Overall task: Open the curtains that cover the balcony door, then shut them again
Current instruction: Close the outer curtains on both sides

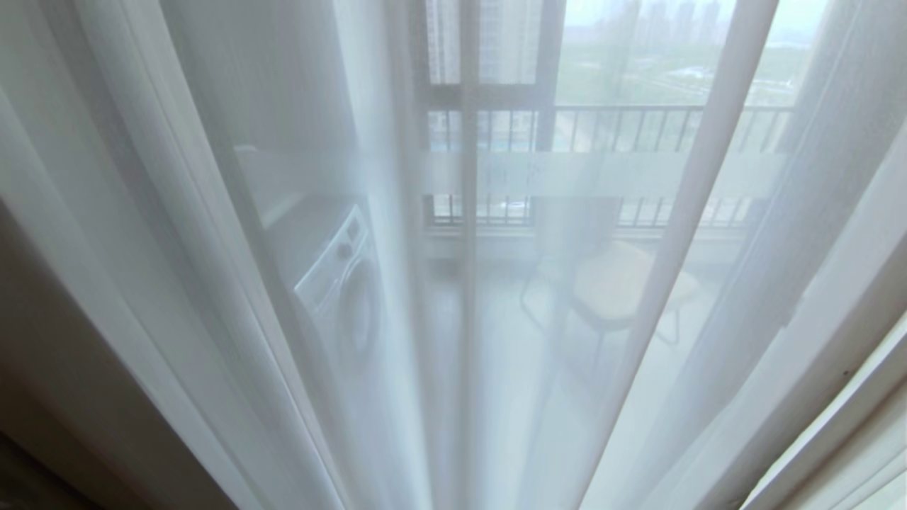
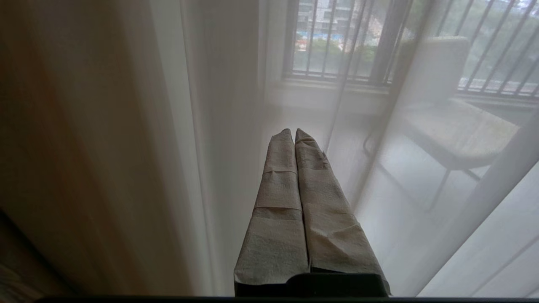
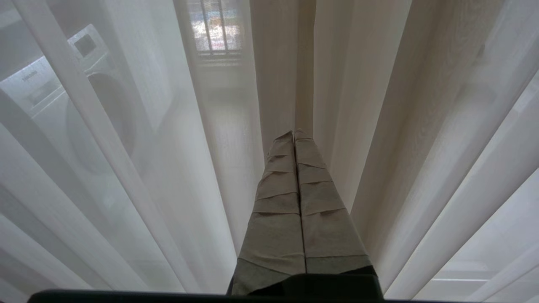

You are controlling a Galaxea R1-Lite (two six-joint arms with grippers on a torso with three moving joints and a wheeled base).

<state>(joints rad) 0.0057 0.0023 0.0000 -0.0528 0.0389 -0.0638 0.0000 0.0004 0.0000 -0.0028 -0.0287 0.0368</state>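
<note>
The thin sheer white curtain (image 1: pixel 234 234) hung in long vertical folds across the whole head view, fully drawn over the black-framed glass balcony door (image 1: pixel 489 95) with its frosted white band. At the far left of the sheer, a darker fold of thick opaque beige-cream drape (image 1: pixel 64 368) stood bunched at the edge. Behind the sheer's left part, a white front-loading washing machine (image 1: pixel 344 290) showed through; behind its right part, a pale cushioned chair on thin dark legs (image 1: pixel 620 283).

Neither arm appeared in the head view. The left gripper (image 2: pixel 293 134) pointed at the sheer near the beige drape, its tape-wrapped fingers pressed together, holding nothing. The right gripper (image 3: pixel 294 135) faced the sheer's denser cream folds, likewise pressed together and empty.

Judgement: the sheer should be light, soft and slippery, inclined to slide from a shallow pinch; the drape heavier and firmer. A gathered vertical fold at the sheer's edge would offer the surest hold.
</note>
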